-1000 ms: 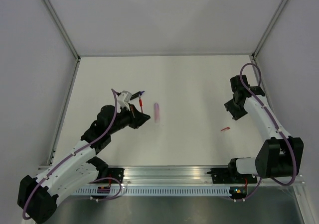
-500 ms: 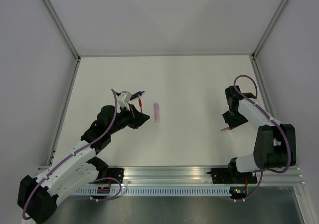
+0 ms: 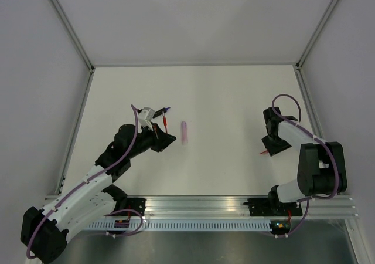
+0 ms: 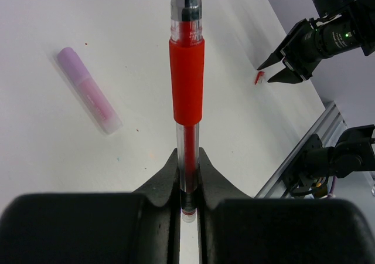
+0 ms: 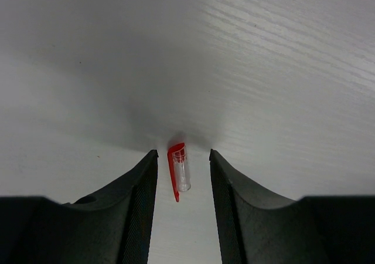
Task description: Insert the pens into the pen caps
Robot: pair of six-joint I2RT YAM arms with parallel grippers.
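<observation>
R arm has swung in over the red cap [image 5: 179,170], which lies on the table [image 3: 222,100]; right gripper [image 5: 183,155] jaws apart, one each side, not touching. Across the table, left gripper [image 4: 187,158] clamped on red pen [image 4: 187,82], pink pen [image 4: 88,91] lying nearby.

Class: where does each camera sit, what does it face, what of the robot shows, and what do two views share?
Top external: overhead behind the bases, facing down at table; both arms.
Left wrist: wrist-mounted, along shut left end effector holding red pen.
Right wrist: wrist-mounted, down at red cap within open right end effector.
Shared: red cap, both wrists.
</observation>
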